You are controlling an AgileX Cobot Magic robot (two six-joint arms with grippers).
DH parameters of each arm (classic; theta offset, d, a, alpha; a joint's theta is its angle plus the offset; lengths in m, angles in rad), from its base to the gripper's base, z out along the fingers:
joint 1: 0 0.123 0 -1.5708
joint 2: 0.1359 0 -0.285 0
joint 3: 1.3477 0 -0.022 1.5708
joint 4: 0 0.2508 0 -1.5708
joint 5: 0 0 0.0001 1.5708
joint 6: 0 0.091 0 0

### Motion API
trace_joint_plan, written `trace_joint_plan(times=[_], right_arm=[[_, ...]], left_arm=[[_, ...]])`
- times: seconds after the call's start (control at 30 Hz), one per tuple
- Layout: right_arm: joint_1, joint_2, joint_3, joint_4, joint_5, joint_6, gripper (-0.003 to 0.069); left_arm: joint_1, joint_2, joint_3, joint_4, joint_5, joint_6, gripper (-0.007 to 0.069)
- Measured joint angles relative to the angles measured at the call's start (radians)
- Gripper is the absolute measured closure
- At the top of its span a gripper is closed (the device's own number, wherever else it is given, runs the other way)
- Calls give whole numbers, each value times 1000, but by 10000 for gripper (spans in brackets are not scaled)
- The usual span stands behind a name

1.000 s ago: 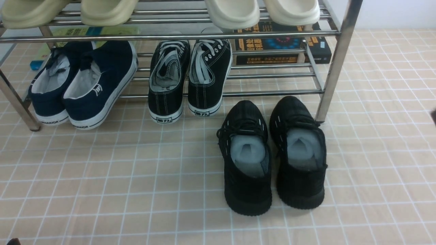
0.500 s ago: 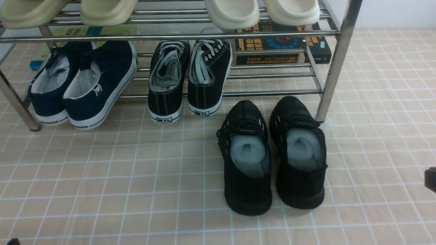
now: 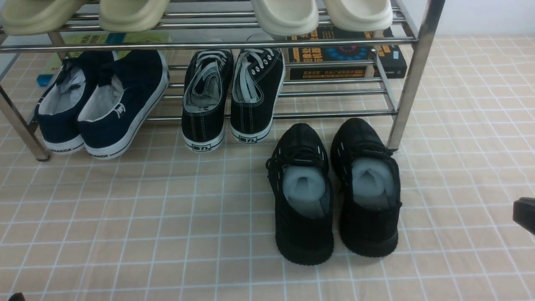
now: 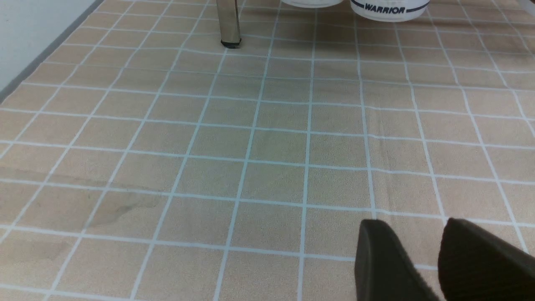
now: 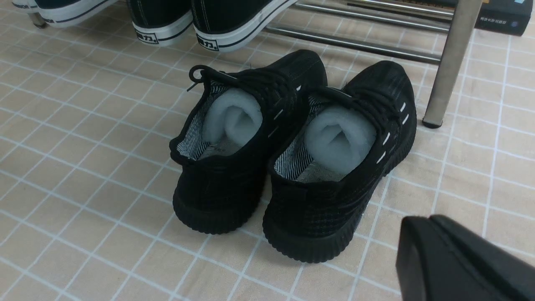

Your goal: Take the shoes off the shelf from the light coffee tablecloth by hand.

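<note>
The all-black shoes (image 3: 334, 192) stand side by side on the light coffee tablecloth (image 3: 125, 217), toes just in front of the shelf (image 3: 292, 113) and beside its right front post (image 3: 411, 75). Broad open cloth lies to the near side and to the left. On the lowest rails sit black canvas sneakers (image 3: 232, 98) and navy slip-ons (image 3: 100, 102); cream slippers (image 3: 322, 14) rest above, books (image 3: 347, 54) behind. The right gripper (image 5: 464, 259), clenched and empty, hangs near the right shoe's heel without touching. The left gripper (image 4: 439, 259), fingers slightly parted and grasping nothing, hovers over bare cloth.
</note>
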Motion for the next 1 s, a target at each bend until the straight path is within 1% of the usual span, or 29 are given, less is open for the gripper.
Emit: trace_joint_plan(times=[0.43,0.63,0.67,0.73,0.87,0.9,0.97,1.0], right_arm=[[0,0,21,4,-1,0,665],[-7,-77,84,125,0,0,659],[-7,-82,84,129,0,0,659],[-53,-164,130,152,-12,-29,657],[-190,-293,226,151,-44,-153,654],[-206,-313,239,151,-49,-171,653],[-313,-407,329,151,-80,-237,650],[-320,-413,334,151,-79,-237,650]], left_arm=[[0,0,0,0,0,0,385],[0,0,0,0,0,0,385],[0,0,0,0,0,0,385],[0,0,0,0,0,0,385],[0,0,0,0,0,0,385],[0,0,0,0,0,0,385],[0,0,0,0,0,0,385],[0,0,0,0,0,0,385]])
